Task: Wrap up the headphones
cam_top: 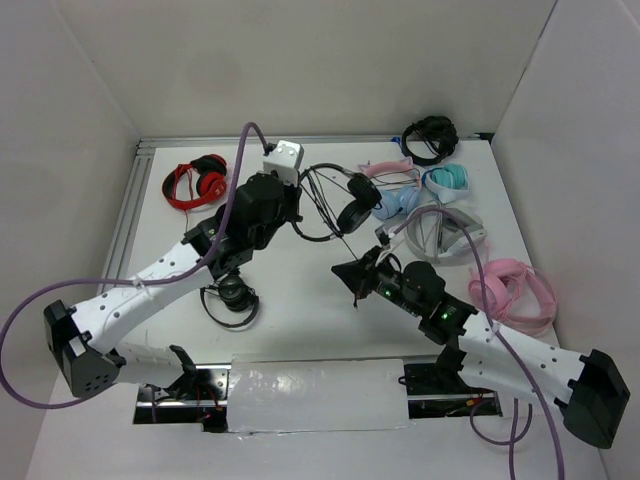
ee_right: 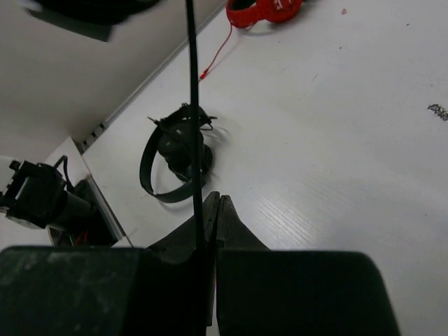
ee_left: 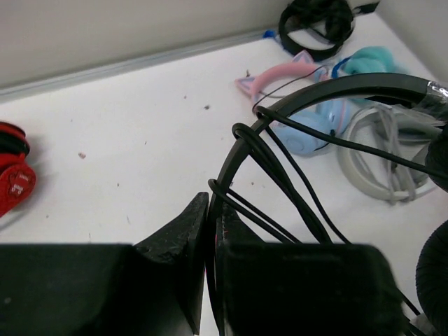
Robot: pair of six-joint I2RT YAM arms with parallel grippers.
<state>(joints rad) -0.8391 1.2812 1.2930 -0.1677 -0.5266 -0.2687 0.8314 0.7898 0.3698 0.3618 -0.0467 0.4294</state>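
- Closest to the lens in the right wrist view, the right gripper had its black fingers pressed together on the thin black cable. The cable ran taut toward twelve o'clock.
- Left gripper was clamped tight on the headphones by their wire-like headband. Several cable loops crossed the band just beyond its fingertips.
- From above, the headphones were held between both arms near the middle of the table. One round earcup sat at four o'clock of the left gripper, and the cable slanted to the right gripper.
- At seven o'clock of the left gripper, a compact black pair lay flat beside the left forearm.
- At the table's ten o'clock corner rested a red-and-black pair.
- Between one and four o'clock lay another black pair, a teal pair, a grey pair and a pink pair.
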